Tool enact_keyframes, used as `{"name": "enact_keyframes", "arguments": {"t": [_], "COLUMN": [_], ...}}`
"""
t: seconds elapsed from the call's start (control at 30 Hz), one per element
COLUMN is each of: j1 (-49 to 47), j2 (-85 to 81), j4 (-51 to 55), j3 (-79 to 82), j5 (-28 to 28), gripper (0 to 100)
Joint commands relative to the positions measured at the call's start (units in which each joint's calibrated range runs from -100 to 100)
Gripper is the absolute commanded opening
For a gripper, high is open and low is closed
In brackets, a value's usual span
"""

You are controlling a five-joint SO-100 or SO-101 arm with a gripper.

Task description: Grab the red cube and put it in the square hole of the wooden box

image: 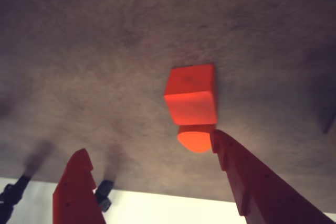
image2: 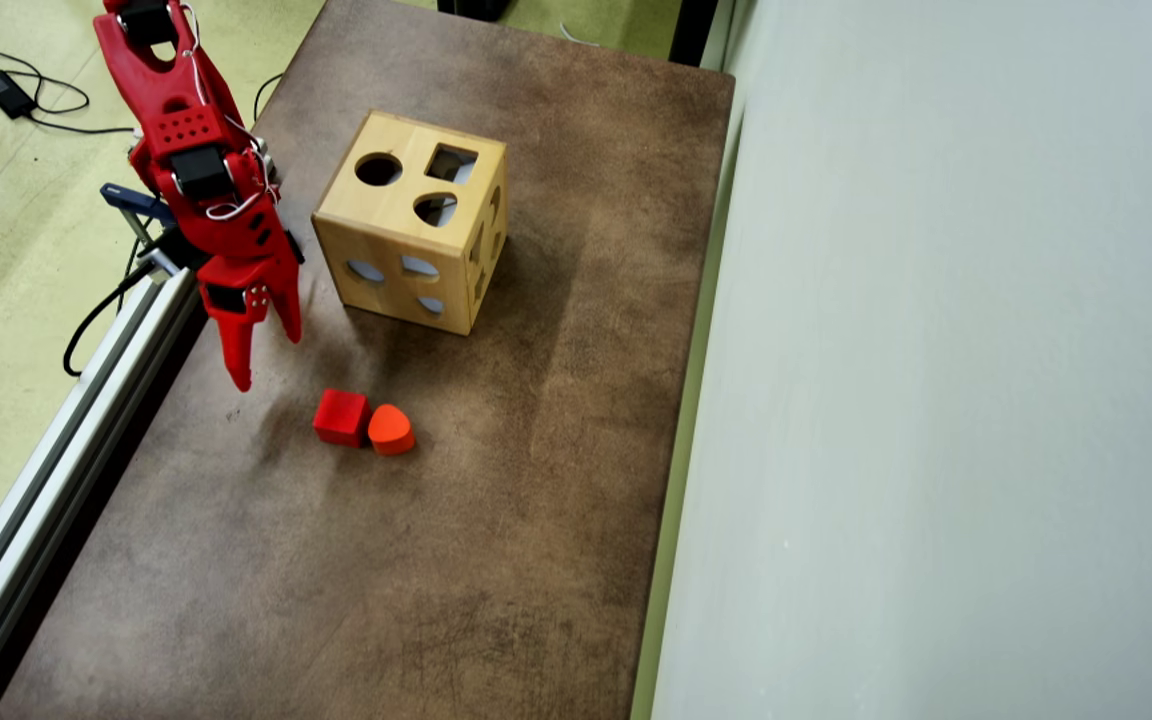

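Observation:
The red cube lies on the brown table, touching an orange-red rounded block on its right in the overhead view. My gripper hangs open and empty up and to the left of the cube, apart from it. In the wrist view the red cube sits ahead, and the rounded block lies just off the right finger's tip; the gripper holds nothing. The wooden box stands behind the cube, with the square hole on its top face. The box's edge just shows at the right of the wrist view.
The box top also has a round cutout and a rounded-triangle cutout. A metal rail runs along the table's left edge. A pale wall borders the right side. Bare table stretches below the blocks.

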Motion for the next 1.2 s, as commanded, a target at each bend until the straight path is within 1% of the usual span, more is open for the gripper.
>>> {"name": "enact_keyframes", "arguments": {"t": [0.0, 0.17, 0.23, 0.37, 0.43, 0.93, 1.17], "j1": [-2.1, -4.7, -5.6, -7.0, -7.9, -7.9, -7.0], "j2": [1.4, 2.4, 2.4, 2.4, 2.5, 9.0, 11.5], "j4": [-2.7, -3.6, -3.6, -2.9, -2.8, -3.9, -12.3], "j3": [-1.3, -1.3, -1.3, -1.3, -1.0, -1.2, -1.2], "j5": [-0.4, -0.6, -0.6, -0.6, -0.6, -0.6, -0.6], "gripper": [35, 36, 40, 49, 52, 52, 52]}}
